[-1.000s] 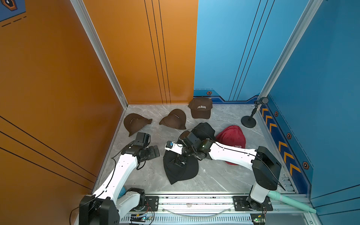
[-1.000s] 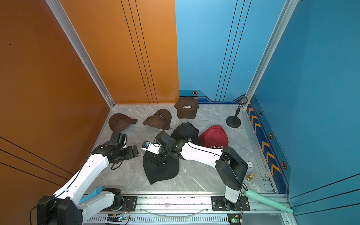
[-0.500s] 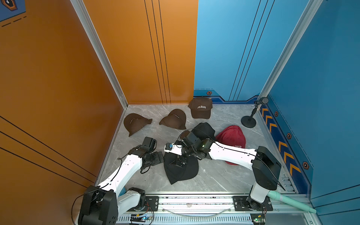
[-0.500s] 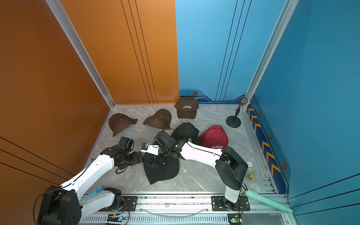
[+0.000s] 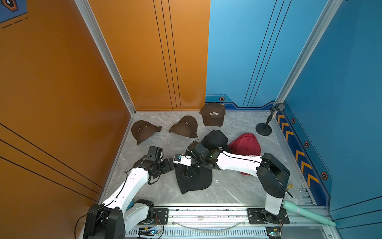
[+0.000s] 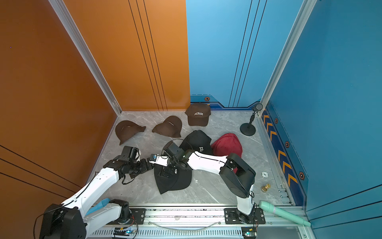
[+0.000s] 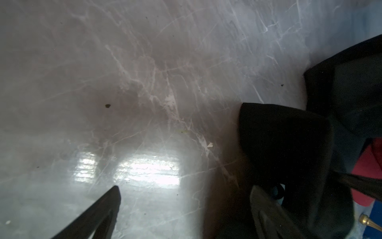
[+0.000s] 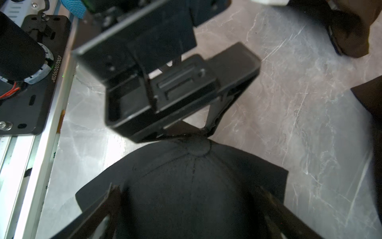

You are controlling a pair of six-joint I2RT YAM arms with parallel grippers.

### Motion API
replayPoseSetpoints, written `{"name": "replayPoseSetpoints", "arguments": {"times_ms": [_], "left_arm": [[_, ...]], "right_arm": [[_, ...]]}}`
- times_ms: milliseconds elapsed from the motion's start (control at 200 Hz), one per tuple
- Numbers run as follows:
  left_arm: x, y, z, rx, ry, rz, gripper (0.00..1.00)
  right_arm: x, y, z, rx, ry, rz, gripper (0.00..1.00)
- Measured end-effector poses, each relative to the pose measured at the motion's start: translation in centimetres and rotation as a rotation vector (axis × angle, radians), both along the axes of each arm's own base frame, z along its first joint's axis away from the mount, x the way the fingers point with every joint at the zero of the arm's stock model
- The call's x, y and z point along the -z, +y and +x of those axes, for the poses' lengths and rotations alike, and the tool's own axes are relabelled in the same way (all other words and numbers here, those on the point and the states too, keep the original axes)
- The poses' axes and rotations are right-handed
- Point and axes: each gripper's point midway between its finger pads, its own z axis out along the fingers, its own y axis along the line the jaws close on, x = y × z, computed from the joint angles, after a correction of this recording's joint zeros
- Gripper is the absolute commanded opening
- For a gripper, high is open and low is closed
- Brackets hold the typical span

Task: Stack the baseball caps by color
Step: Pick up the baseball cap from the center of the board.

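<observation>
In both top views, your left pincer (image 5: pixel 170 163) now sits just beside the black cap (image 5: pixel 194 182) at 6 o'clock, having edged slightly closer over the last second. Your right pincer (image 5: pixel 189 173) has stayed put above that cap. With both arms crowding one spot, the black stack looks like the step in hand. A second black cap (image 5: pixel 216 138) lies near the centre and the red cap (image 5: pixel 246 144) at 2 o'clock, both partly under the right forearm. Three brown caps (image 5: pixel 185 128) sit apart from 10 to 12 o'clock, unstacked. The counter (image 5: pixel 227 190) is bare at 5 o'clock, and the front rail (image 5: pixel 206 213) runs near the pile.

In the left wrist view, your left pincer (image 7: pixel 186 188) is spread wide over bare counter, with the black cap (image 7: pixel 283 144) just beside one finger.

In the right wrist view, your right pincer (image 8: pixel 186 192) stands released, straddling the cap's crown. The left pincer's body hangs directly ahead, leaving little room between them.
</observation>
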Motion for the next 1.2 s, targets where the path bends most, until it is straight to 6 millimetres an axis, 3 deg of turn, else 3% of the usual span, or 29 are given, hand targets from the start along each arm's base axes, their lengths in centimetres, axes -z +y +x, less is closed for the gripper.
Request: {"name": "replayPoseSetpoints", "arguments": {"times_ms": [145, 381, 706, 921, 1006, 1076, 1202], "left_arm": [[-0.1, -0.7, 0.1, 0.019, -0.008, -0.040, 0.98], [-0.7, -1.3, 0.5, 0.034, -0.037, -0.071, 0.98], [-1.2, -1.6, 0.7, 0.043, -0.058, -0.092, 0.98], [-1.3, -1.4, 0.8, 0.045, -0.068, -0.076, 0.98], [-1.9, -0.8, 1.0, 0.049, -0.104, -0.009, 0.98], [-3.4, -0.5, 1.6, 0.074, -0.177, 0.070, 0.98], [-7.8, -1.5, 3.1, 0.169, -0.372, 0.194, 0.98]], "right_arm": [[0.8, 0.2, 0.7, 0.031, -0.006, -0.006, 0.91], [0.9, 0.6, 1.5, 0.062, 0.011, -0.006, 0.48], [1.0, 0.3, 1.7, 0.080, 0.028, -0.014, 0.02], [1.1, -0.2, 2.2, 0.109, 0.034, -0.030, 0.00], [0.3, -0.9, 2.5, 0.139, 0.043, -0.031, 0.00], [-1.4, -1.9, 3.0, 0.182, 0.037, -0.023, 0.00], [-7.9, -4.6, 4.1, 0.298, -0.025, 0.051, 0.00]]}}
